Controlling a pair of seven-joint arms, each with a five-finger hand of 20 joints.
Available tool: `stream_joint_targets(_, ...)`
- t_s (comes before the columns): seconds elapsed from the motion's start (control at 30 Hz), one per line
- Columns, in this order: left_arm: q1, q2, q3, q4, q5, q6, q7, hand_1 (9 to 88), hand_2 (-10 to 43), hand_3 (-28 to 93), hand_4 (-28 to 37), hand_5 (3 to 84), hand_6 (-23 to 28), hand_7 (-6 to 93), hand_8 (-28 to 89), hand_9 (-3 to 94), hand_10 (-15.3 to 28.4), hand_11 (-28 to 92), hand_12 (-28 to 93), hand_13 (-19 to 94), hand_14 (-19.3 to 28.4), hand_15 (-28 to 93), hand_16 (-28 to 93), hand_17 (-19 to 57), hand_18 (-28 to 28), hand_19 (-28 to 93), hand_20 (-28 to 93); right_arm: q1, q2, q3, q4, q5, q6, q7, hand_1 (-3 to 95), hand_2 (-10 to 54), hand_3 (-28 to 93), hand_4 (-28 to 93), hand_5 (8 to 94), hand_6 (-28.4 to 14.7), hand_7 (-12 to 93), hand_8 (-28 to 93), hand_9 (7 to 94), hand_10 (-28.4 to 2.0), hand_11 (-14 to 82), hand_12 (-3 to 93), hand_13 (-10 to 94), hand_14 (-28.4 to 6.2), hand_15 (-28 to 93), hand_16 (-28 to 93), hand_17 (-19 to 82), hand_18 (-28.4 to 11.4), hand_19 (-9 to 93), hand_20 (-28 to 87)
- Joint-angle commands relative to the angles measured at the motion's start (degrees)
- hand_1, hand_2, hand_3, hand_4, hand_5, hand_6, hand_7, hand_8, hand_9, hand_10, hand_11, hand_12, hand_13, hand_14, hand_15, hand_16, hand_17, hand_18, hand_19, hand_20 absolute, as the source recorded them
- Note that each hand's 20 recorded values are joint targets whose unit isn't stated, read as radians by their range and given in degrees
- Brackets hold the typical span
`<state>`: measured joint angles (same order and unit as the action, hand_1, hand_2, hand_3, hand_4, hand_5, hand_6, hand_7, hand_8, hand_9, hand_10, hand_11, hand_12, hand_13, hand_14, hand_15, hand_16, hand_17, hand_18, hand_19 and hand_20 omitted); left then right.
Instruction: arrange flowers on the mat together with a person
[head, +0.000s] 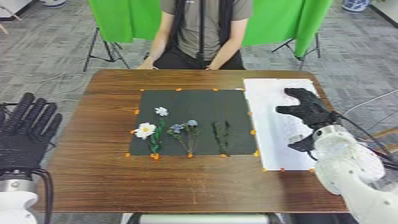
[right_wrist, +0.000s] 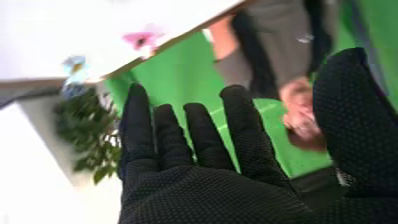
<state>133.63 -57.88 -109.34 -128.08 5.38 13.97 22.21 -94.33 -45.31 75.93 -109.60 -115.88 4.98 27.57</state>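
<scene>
On a brown wooden table (head: 178, 185) before green cloth (head: 271, 25), white flowers (head: 145, 131), blue flowers (head: 177, 128) and green stems (head: 221, 137) lie on a dark mat (head: 195, 102), the open right hand (head: 311, 111) above a white sheet (head: 280, 157), the left hand (head: 22, 145) open beside the table.

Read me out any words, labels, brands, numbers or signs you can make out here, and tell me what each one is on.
No readable text anywhere in these pictures.
White sheet: any faint marks are too small to read.
Dark mat: no lettering I can make out.
Wooden table: none I can make out.
</scene>
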Motion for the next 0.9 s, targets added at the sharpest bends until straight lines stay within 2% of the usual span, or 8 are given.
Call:
stream_joint_targets(0.03, 0.72, -0.36, 0.77, 0.36, -0.24, 0.28, -0.54, 24.3, 12.3, 71, -28.3, 42.0, 7.2, 11.3, -9, 34.4, 13.0, 14, 7, 23, 12.6, 23, -6, -5.3, 11.1, 27, 10, 14.14, 1.18, -8.17, 6.74, -8.36, -3.95, 3.44, 28.7, -2.0, 74, -21, 32.4, -3.6, 11, -8, 26.7, -14.9, -0.2, 14.5, 20, -13.7, 4, 23, 9, -14.3, 40, 13)
stream_joint_targets(0.27, 0.91, -0.55, 1.07, 0.28, -0.33, 0.49, -0.36, 24.3, 12.3, 71, -28.3, 42.0, 7.2, 11.2, -9, 34.4, 13.0, 14, 7, 23, 12.7, 23, -6, -5.3, 11.1, 28, 10, 21.2, 2.25, -12.99, 14.29, -6.49, -6.93, 7.25, 30.1, -3.3, 75, -22, 31.8, -4.1, 11, -8, 25.9, -16.0, -0.4, 14.5, 19, -14.8, 7, 20, 9, -15.0, 43, 12)
stream_joint_targets(0.4, 1.26, -0.64, 0.8, 0.1, -0.32, 0.56, -0.23, 24.3, 12.3, 71, -28.3, 41.9, 7.2, 11.3, -9, 34.4, 13.0, 14, 7, 23, 12.7, 23, -6, -5.3, 11.0, 28, 10, 22.64, 3.06, -14.36, 17.1, -5.9, -6.66, 8.04, 30.7, -3.7, 75, -22, 32.0, -4.4, 12, -8, 25.9, -16.2, -0.2, 14.6, 19, -15.1, 8, 19, 9, -15.3, 44, 11)
stream_joint_targets(0.47, 0.99, -0.55, 0.85, 0.29, -0.34, 0.64, -0.48, 24.3, 12.2, 71, -28.3, 42.0, 7.2, 11.3, -9, 34.4, 13.0, 14, 7, 23, 12.7, 23, -6, -5.3, 11.1, 28, 10, 23.77, 3.34, -15.69, 18.57, -5.55, -6.54, 9.27, 30.9, -4.0, 75, -22, 32.2, -4.5, 12, -9, 25.8, -16.3, -0.1, 14.6, 19, -15.2, 9, 18, 9, -15.3, 44, 11)
stream_joint_targets(0.8, 0.19, -0.49, 1.4, 0.63, 0.07, 0.47, -1.56, 24.3, 12.3, 71, -28.3, 42.0, 7.2, 11.3, -9, 34.4, 13.0, 14, 7, 23, 12.7, 23, -6, -5.3, 11.0, 27, 10, 29.55, 3.1, -20.18, 26.04, 1.67, -16.41, 12.08, 32.9, -4.4, 76, -23, 32.8, -4.7, 12, -9, 25.9, -16.6, 0.8, 14.2, 17, -15.6, 11, 15, 8, -15.2, 45, 9)
stream_joint_targets(0.9, -0.35, -0.42, 1.63, 0.88, 0.19, 0.58, -1.82, 24.3, 12.3, 71, -28.3, 42.0, 7.2, 11.4, -9, 34.4, 12.9, 14, 7, 23, 12.7, 23, -6, -5.3, 11.0, 27, 10, 28.34, 3.43, -20.49, 26.22, 1.37, -13.79, 12.92, 34.2, -2.8, 77, -25, 32.8, -4.6, 13, -9, 26.0, -16.6, 1.4, 14.1, 18, -15.5, 13, 14, 9, -15.4, 46, 9)
